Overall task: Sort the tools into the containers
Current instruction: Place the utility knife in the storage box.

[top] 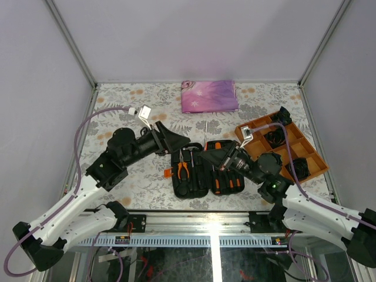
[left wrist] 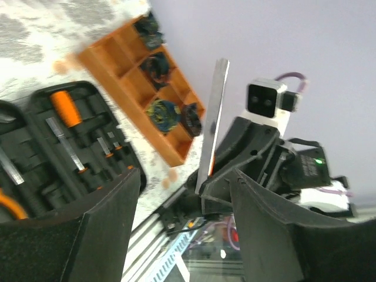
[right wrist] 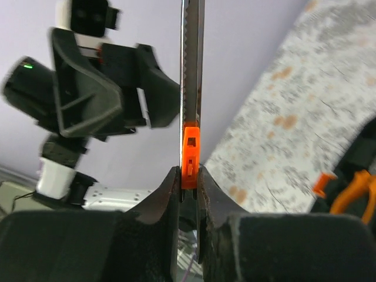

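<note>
My right gripper (top: 207,153) (right wrist: 189,176) is shut on a slim metal utility knife (top: 205,132) (right wrist: 191,88) with an orange slider, holding it pointed mostly toward the back, above the open black tool case (top: 202,189). My left gripper (top: 185,143) (left wrist: 182,229) hangs open just left of it, fingers apart and not touching the knife (left wrist: 214,117). In the case lie orange-handled pliers (top: 183,169) and several screwdrivers (top: 226,182) (left wrist: 70,147) in their slots.
An orange divided tray (top: 308,154) (left wrist: 117,64) with black coiled bundles (top: 301,166) stands right of the case. A folded pink-purple cloth (top: 209,96) lies at the back. Frame posts stand at both back corners.
</note>
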### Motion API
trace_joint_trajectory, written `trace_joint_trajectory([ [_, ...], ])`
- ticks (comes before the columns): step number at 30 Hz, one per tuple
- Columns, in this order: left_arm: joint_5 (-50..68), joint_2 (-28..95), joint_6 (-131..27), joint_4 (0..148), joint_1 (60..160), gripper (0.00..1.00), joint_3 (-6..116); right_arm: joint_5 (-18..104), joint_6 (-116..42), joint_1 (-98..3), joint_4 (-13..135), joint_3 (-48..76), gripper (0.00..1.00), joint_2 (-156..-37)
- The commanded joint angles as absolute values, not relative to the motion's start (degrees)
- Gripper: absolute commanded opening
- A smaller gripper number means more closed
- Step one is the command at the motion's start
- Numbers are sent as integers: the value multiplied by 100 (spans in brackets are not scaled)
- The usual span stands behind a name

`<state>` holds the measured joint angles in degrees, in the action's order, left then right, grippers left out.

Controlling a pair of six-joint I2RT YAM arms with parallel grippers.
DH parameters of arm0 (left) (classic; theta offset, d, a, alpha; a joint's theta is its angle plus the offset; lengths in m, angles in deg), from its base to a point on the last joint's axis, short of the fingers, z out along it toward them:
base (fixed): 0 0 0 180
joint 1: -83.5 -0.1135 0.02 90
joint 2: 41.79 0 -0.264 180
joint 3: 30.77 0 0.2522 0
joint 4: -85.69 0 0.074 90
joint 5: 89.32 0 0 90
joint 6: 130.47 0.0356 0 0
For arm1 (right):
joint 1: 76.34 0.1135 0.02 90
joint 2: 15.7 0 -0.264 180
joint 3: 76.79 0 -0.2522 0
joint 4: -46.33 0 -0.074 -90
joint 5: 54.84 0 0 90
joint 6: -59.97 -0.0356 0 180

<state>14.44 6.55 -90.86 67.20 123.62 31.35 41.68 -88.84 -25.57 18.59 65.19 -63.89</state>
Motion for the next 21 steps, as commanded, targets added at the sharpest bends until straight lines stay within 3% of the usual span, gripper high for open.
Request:
trace_joint_trajectory([
  [1,503,648,-8595,4866,12378,62,3671,3313,-8624,-2354,4615,6075,0,-5898],
  [9,161,606,-8371,3470,12384,61,3327,1894,-9196,-1105,7124,5668,0,-6202],
  [16,-230,253,-8256,2995,12384,62,3204,629,-9686,-162,9177,4292,0,-7551],
  [21,-772,330,-7974,3102,12378,62,3250,173,-10209,-57,9688,3730,0,-8358],
])
